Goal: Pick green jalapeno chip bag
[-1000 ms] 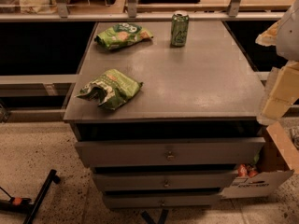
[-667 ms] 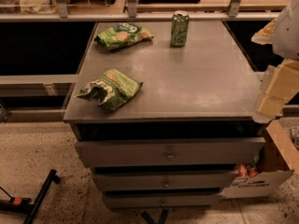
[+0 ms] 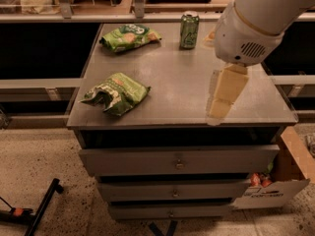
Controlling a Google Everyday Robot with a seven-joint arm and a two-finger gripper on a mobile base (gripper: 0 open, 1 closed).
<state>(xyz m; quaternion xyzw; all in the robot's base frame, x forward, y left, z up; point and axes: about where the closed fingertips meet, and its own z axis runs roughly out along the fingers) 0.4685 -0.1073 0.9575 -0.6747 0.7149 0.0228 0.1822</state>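
Gripper (image 3: 220,106): cream, pointing down over the right front part of the table top, tip near the front edge. From this angle I cannot tell whether it is open or closed. Nothing shows in its hold.
Wrist (image 3: 244,36): white rounded housing with a vent grille, right above the gripper and covering part of the table's far right. The arm runs up out of the top right corner.
Jalapeno bag (image 3: 117,92): crumpled light-green foil, lying on the left front part of the table, its scrunched whitish and dark-green end toward the left edge. It is well apart from the gripper, with bare top between them, and nothing touches it.
Table (image 3: 177,77): smooth grey top, dimly lit.
Can (image 3: 189,29): green, upright, at the far edge, just left of the wrist in this view.
Flat bag (image 3: 129,36): green with white lettering, near the far left corner, apart from both the can and the jalapeno bag.
Drawers (image 3: 147,160): three grey fronts stacked under the top, each with a small handle at mid-width.
Box (image 3: 283,178): cardboard, on the floor to the right of the drawers, something red showing inside.
Stand (image 3: 42,208): black bar on the speckled floor, lower left.
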